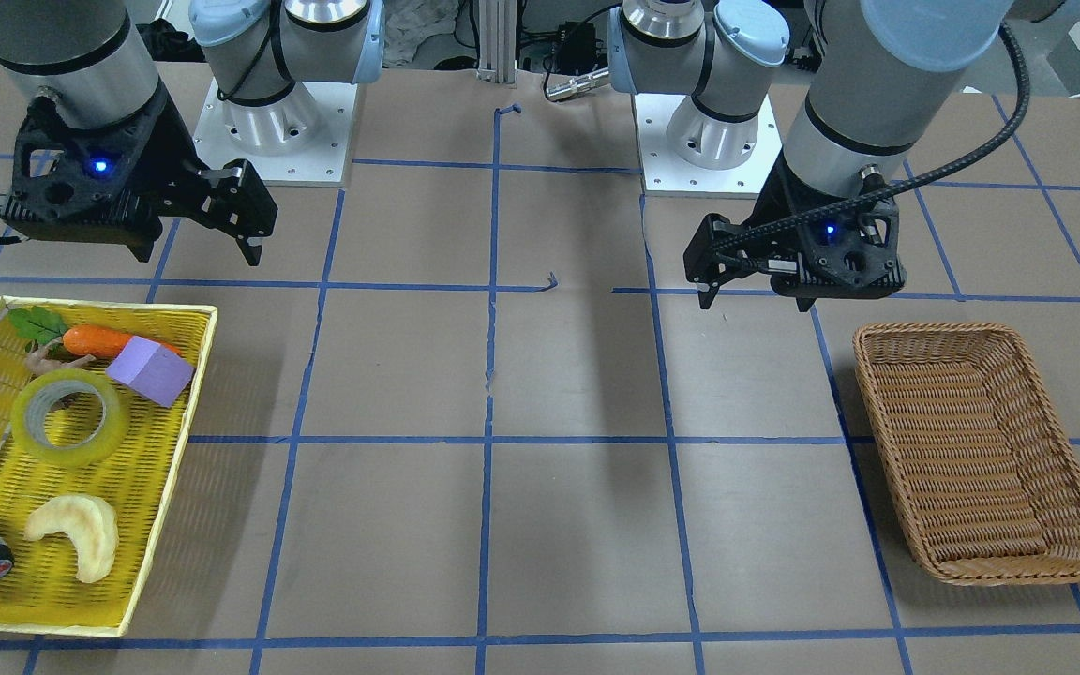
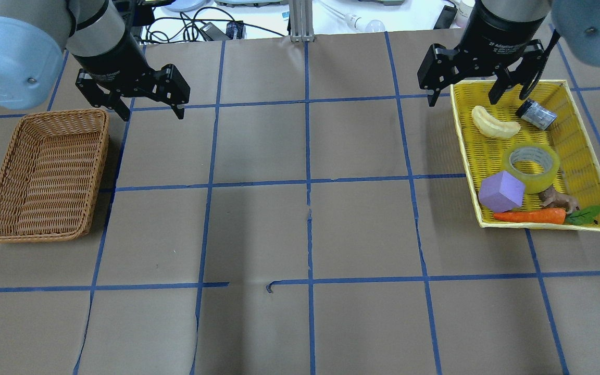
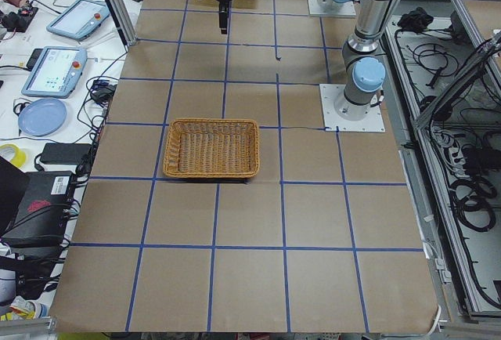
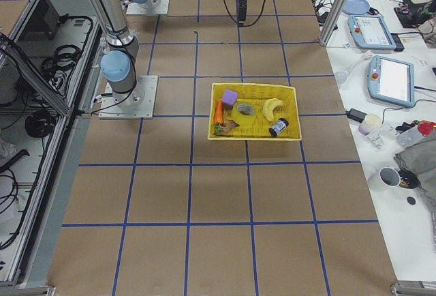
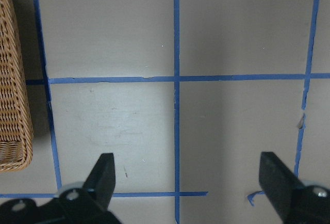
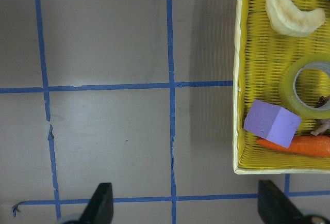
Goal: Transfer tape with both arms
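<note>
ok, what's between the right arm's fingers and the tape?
In the overhead view, the pale banana piece lies between the right fingers and the tape.

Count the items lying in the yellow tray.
6. A pale banana and a grey can lie at the end of the yellow tray farthest from the robot; the tape roll mid-tray; a purple block, a small brown figure and a carrot at the near end. Nothing looks hidden.

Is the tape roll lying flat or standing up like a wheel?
Lying flat. In the overhead view the tape shows its hole facing up, and it rests in the yellow tray beside the purple block.
</note>
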You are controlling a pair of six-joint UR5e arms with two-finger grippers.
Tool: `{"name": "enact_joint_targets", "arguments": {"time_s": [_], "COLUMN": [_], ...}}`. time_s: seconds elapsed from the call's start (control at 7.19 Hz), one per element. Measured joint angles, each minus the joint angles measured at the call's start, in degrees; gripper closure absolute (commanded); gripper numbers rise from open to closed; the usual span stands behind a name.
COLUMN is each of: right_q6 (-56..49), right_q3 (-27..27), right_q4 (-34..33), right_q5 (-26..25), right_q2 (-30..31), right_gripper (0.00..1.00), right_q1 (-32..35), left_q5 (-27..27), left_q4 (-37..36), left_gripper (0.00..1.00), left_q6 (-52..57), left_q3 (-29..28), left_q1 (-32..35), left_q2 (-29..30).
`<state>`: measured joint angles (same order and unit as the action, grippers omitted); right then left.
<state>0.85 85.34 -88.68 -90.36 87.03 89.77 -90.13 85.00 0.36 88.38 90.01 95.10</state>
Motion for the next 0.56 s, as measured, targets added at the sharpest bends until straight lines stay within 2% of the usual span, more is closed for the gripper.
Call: {"name": "enact_joint_targets", "arguments": {"time_s": [0.56], "right_q6": [-0.26], "right_q3": [-0.09], "right_q4": [-0.02], "right_q5": [-0.17], "right_q2": [-0.16], "right_gripper": [0.0], "right_q1": [-0.34], "left_q5": [-0.35], "left_q4": [-0.22], "left_gripper": [0.0], "left_q6": [-0.52], "left_q3": [0.28], "left_q1": [2.06], "left_q2": [-0.05]}}
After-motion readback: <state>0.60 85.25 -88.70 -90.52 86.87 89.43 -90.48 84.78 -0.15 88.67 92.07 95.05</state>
